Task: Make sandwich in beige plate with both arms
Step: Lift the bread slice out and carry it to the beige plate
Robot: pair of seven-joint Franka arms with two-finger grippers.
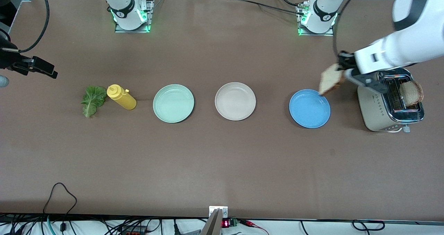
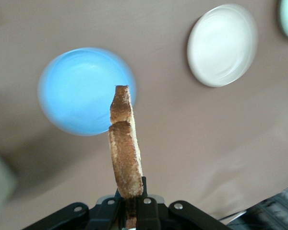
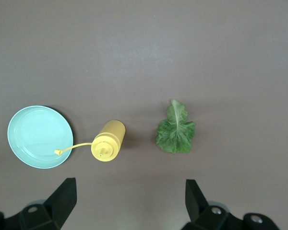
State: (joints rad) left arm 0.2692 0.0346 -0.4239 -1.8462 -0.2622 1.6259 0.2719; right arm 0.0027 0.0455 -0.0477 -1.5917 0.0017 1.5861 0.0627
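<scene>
My left gripper [image 1: 341, 69] [image 2: 133, 203] is shut on a slice of toasted bread [image 1: 330, 82] [image 2: 125, 143], held on edge in the air over the table between the toaster [image 1: 378, 113] and the blue plate [image 1: 309, 108] [image 2: 81, 91]. A second slice [image 1: 411, 93] stands in a toaster slot. The beige plate [image 1: 235, 101] [image 2: 223, 45] lies bare at mid-table. A green lettuce leaf [image 1: 93, 99] [image 3: 176, 132] lies flat toward the right arm's end. My right gripper [image 1: 41, 67] [image 3: 129, 191] hangs open and holds nothing, up over the table beside the lettuce.
A mint green plate [image 1: 173, 103] [image 3: 38, 136] sits between the beige plate and a yellow squeeze bottle [image 1: 121, 97] [image 3: 108, 140] standing upright next to the lettuce. Cables run along the table edge nearest the front camera.
</scene>
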